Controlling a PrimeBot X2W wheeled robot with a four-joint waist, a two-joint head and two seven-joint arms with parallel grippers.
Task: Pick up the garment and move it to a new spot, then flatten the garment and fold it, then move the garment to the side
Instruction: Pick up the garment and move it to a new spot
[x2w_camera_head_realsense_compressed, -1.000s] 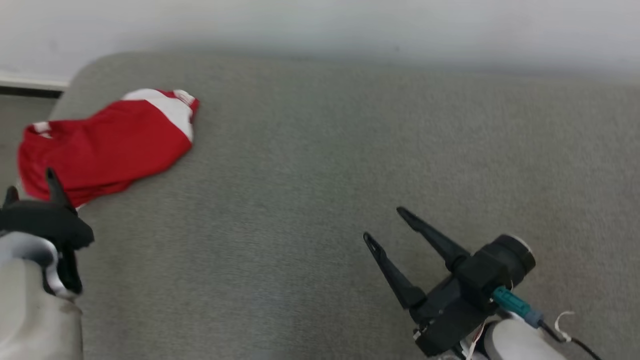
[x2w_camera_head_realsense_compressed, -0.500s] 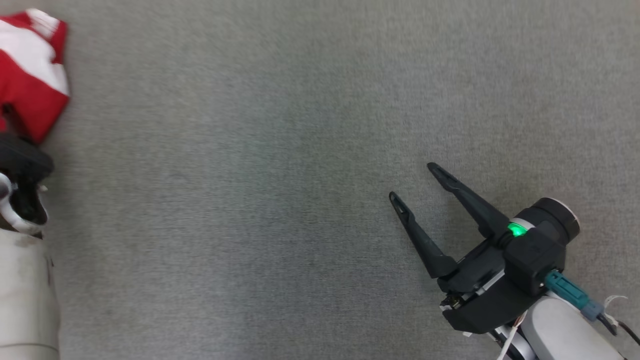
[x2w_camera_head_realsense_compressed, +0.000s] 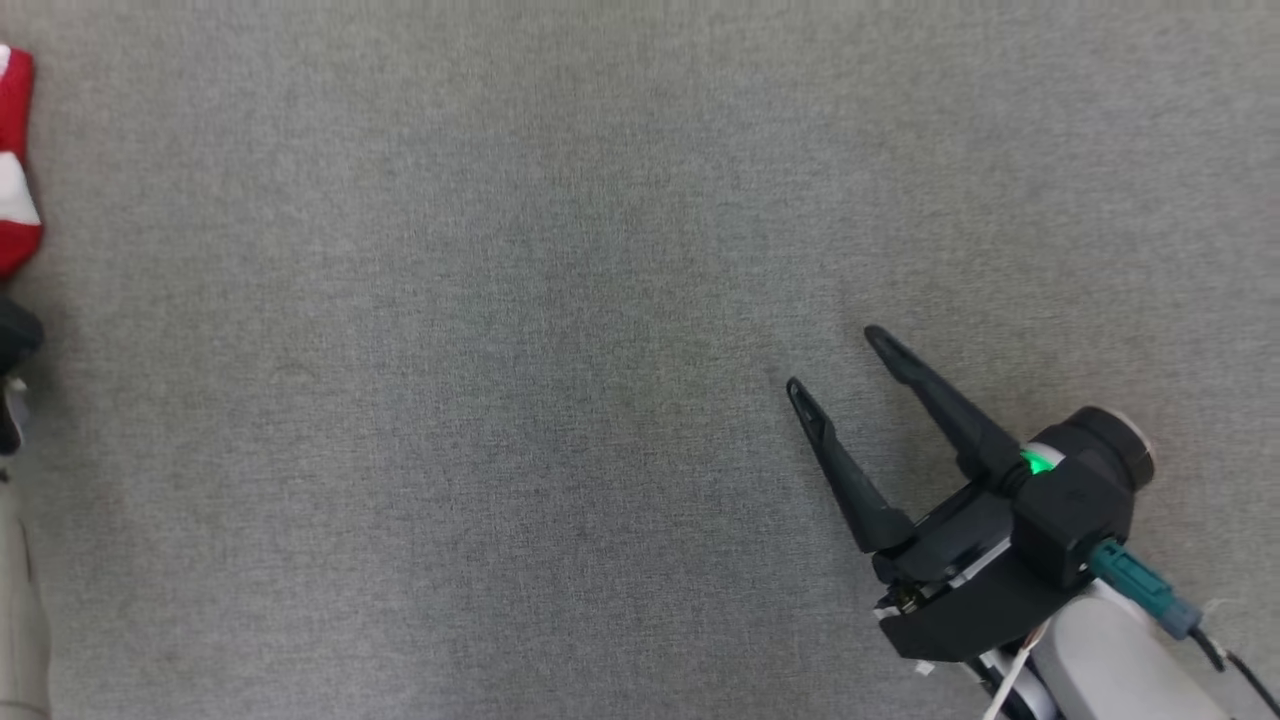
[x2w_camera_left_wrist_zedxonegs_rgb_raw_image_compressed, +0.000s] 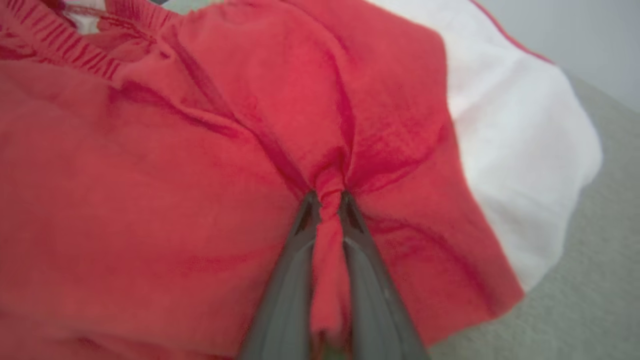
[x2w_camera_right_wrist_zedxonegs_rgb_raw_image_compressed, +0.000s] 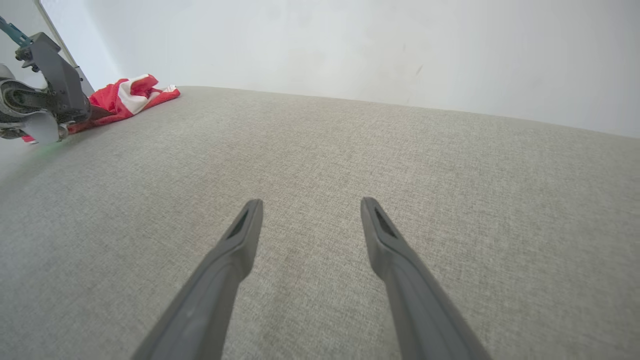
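The garment (x2w_camera_left_wrist_zedxonegs_rgb_raw_image_compressed: 200, 165) is red with a white panel and lies crumpled on the grey cloth-covered table (x2w_camera_head_realsense_compressed: 560, 330). My left gripper (x2w_camera_left_wrist_zedxonegs_rgb_raw_image_compressed: 327, 200) is shut on a pinched fold of its red cloth. A sliver of the garment (x2w_camera_head_realsense_compressed: 14, 170) shows at the head view's left edge. In the right wrist view the garment (x2w_camera_right_wrist_zedxonegs_rgb_raw_image_compressed: 125, 97) sits at the far left corner with the left arm's dark wrist beside it. My right gripper (x2w_camera_head_realsense_compressed: 828, 360) hovers open over bare table at the lower right, its fingers (x2w_camera_right_wrist_zedxonegs_rgb_raw_image_compressed: 240, 240) spread with nothing between them.
A pale wall (x2w_camera_right_wrist_zedxonegs_rgb_raw_image_compressed: 350, 50) rises behind the table's far edge. The table's rounded left corner lies near the garment.
The head camera has swung down and to the right, so the garment slid to the left edge. My left gripper has gone from open to shut on the cloth. The right gripper stays open.
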